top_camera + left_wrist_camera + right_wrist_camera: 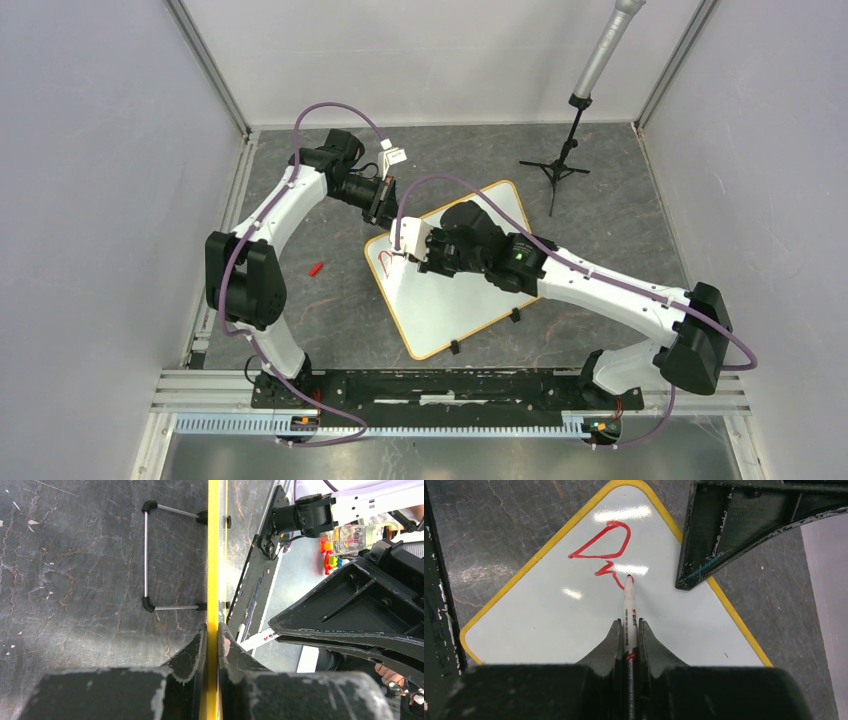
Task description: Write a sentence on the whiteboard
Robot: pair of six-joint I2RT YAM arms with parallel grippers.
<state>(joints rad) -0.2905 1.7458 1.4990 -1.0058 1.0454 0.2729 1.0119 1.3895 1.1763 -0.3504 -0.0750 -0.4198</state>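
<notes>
The right gripper [629, 626] pinched a marker [629, 600], tip on the whiteboard [549, 615] beside red strokes [610, 540] at upper center. The left gripper [212, 630] clamped the board's yellow rim [213, 555].

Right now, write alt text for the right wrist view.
The right gripper, jaws shut on a red-tipped marker, holds the tip on the whiteboard at the end of a squiggle under a red handwritten D. The yellow-rimmed board is held tilted over a dark table.
</notes>
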